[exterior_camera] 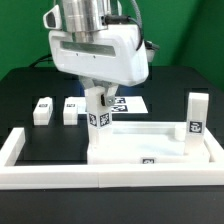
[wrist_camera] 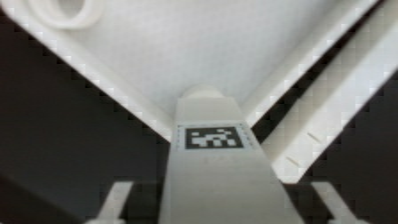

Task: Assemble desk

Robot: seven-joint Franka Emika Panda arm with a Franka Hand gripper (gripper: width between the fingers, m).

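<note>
The white plastic block leg [exterior_camera: 98, 110], a black-and-white square tag on its face, stands upright on the corner of the wide white tray-like tabletop [exterior_camera: 150, 140] at the exterior view's left, directly beneath the tool [exterior_camera: 97, 92]. The arm comes down from above with its wrist vertical. Its fingers [wrist_camera: 118, 205] flank the leg's upper end, and the wrist view shows a dark gap on either side, but the tool is closed on the leg. The tabletop lies flat, raised edges up, by the near edge of the black bench [exterior_camera: 30, 85], against the white fence bars [exterior_camera: 50, 178]. A second leg [exterior_camera: 197, 115] stands upright at the tabletop's end on the exterior view's right; it stands on the tabletop. Two more legs [exterior_camera: 41, 108] lie toward the bench's edge on the exterior view's left. The marker board [exterior_camera: 133, 102] lies behind the tool.
</note>
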